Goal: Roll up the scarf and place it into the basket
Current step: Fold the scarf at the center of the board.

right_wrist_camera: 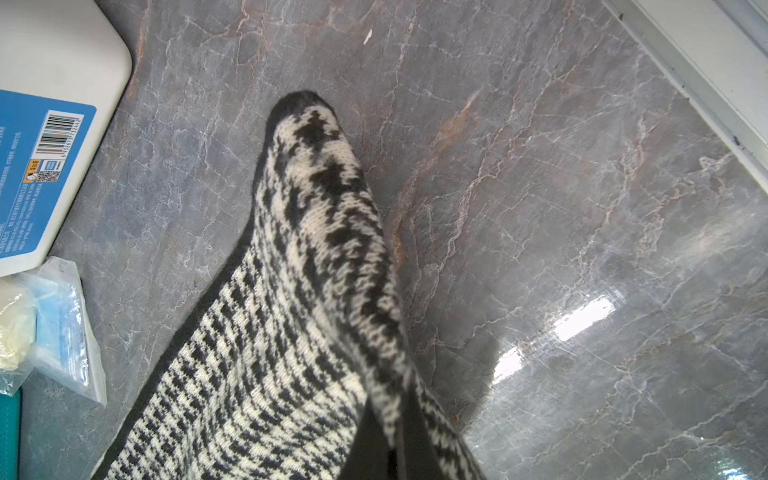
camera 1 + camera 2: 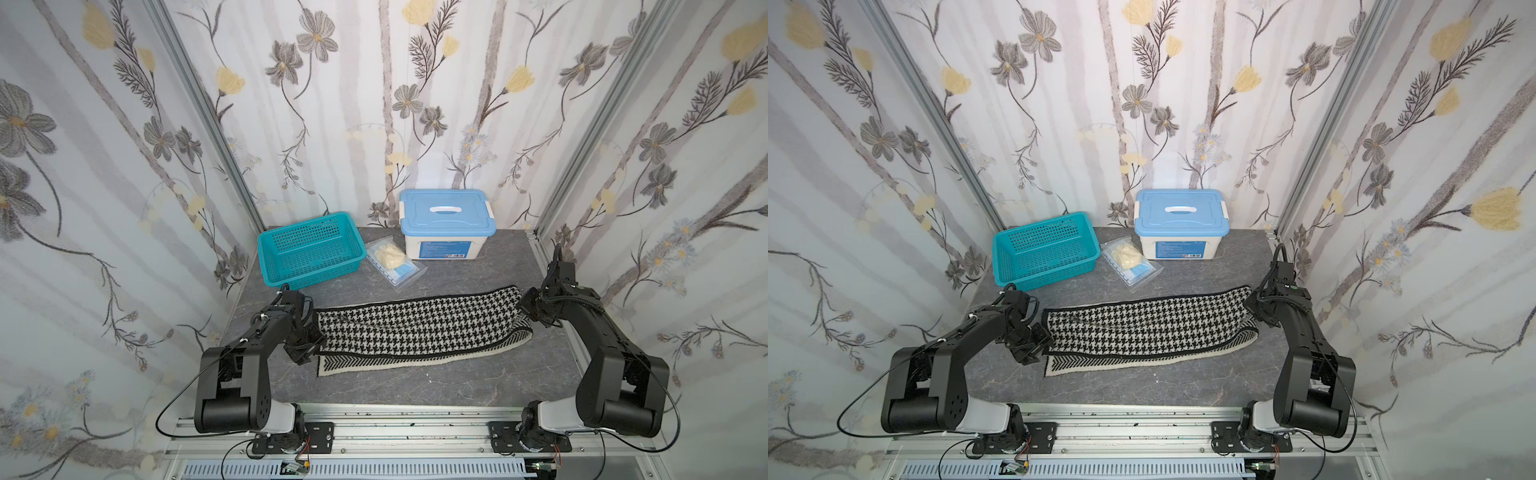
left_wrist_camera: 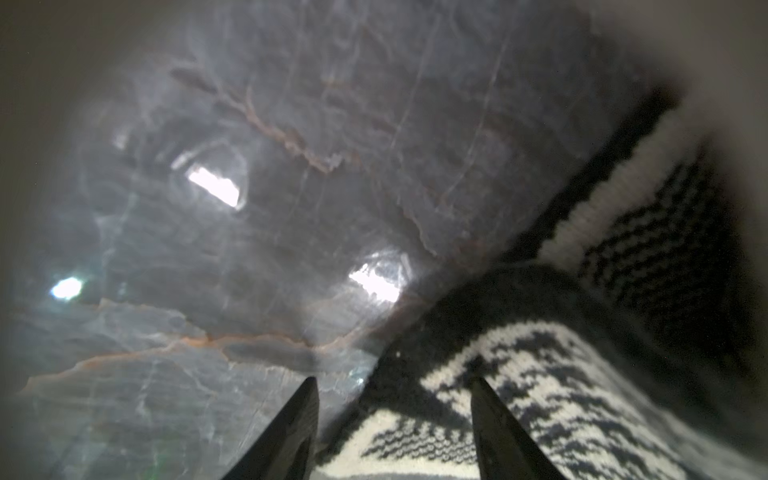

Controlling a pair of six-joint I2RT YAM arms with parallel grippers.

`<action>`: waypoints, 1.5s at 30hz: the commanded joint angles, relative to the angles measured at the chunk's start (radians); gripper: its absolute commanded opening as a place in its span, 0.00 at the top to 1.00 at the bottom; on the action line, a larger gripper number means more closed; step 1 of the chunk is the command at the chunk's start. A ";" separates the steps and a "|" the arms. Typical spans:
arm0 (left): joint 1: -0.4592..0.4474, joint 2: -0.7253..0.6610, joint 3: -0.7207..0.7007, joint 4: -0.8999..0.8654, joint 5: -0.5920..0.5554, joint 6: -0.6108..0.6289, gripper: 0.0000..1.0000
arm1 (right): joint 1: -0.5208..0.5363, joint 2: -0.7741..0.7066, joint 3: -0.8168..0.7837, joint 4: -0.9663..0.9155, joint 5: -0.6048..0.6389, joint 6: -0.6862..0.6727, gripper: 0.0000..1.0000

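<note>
closest to the front is the metal rail (image 2: 395, 419) that my two arms stand on, and behind it is the grey worktop (image 2: 415, 386). the scarf (image 2: 415, 328) lies on it, long and flat, folded over so the zigzag part peeks out under the checked part. it is not rolled at all yet. my left fingers (image 3: 286, 436) are spread apart low at one end of the scarf, with its black edge between them, but they do not pinch it. my right fingers (image 2: 527, 306) are pressed together on the other end and hold a bit of it up like a little tent. the basket (image 2: 309, 249) sits at the back, behind my left arm, with nothing in it. a clear bag (image 2: 395, 262) and a white box (image 2: 446, 224) sit beside it. so i think the job is only at its start: all the rolling is left, then the lift, then the drop into the basket.
</note>
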 commanded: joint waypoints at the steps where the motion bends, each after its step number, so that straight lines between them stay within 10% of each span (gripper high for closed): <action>1: 0.000 0.021 0.009 0.049 -0.024 -0.006 0.48 | -0.001 -0.012 -0.008 0.013 0.022 -0.003 1.00; 12: -0.001 0.012 -0.004 0.034 0.007 -0.011 1.00 | 0.000 -0.014 -0.015 0.021 0.027 0.007 1.00; 27: -0.033 -0.297 0.066 -0.439 -0.068 -0.039 1.00 | -0.002 0.004 -0.039 0.075 0.038 0.020 1.00; 38: -0.158 -0.054 0.079 -0.448 -0.126 -0.032 1.00 | -0.028 -0.014 0.001 0.035 0.066 -0.050 1.00; 42: -0.162 -0.083 0.123 -0.476 -0.176 -0.017 0.37 | -0.028 -0.019 0.012 0.034 0.045 -0.046 1.00; 45: -0.172 -0.111 0.224 -0.533 -0.184 0.004 0.26 | -0.027 -0.034 0.016 0.021 0.032 -0.046 1.00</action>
